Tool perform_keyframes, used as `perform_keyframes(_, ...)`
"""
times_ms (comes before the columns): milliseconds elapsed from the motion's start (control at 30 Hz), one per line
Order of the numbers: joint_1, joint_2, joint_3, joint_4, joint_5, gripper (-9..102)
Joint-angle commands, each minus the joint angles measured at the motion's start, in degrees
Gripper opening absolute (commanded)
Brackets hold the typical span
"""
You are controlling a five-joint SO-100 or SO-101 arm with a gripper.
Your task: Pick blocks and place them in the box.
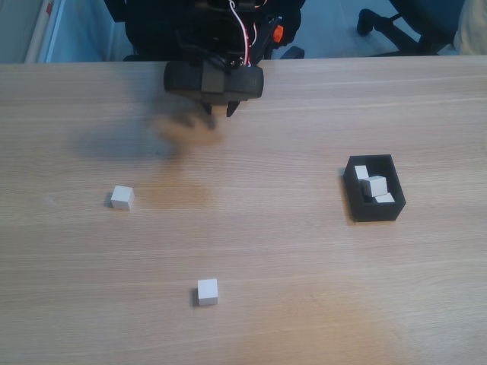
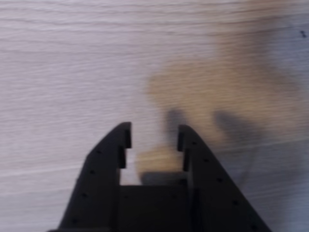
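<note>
Blocks: small plain white cubes, matte. Left to right in the fixed view, one block [image 1: 122,197] lies loose at the left of the table [image 1: 304,289]; a second block [image 1: 207,292] lies nearer the front, well apart from the first; three more blocks [image 1: 374,185] sit in the box [image 1: 377,211], a black open tray at the right.

Gripper [image 1: 221,111]: at the far edge, above bare wood; in the wrist view the gripper [image 2: 154,137] has its jaws parted with nothing between them.

Handling, by judgement: light, rigid, not fragile; flat matte faces should grip well. Take across two opposite side faces, squarely, since a corner hold could twist the cube out.
</note>
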Motion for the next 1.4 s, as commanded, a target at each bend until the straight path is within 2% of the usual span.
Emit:
perform_keyframes(0,4.66,-3.6,-3.96,-3.43,-2.55,11)
perform_keyframes(700,25.14,-42.36,-16.44,-36.74,-10.99,17)
perform_keyframes(1033,27.95,-55.63,-24.35,-43.15,-10.72,18)
perform_keyframes(1367,29.88,-63.9,-27.69,-47.37,-15.38,18)
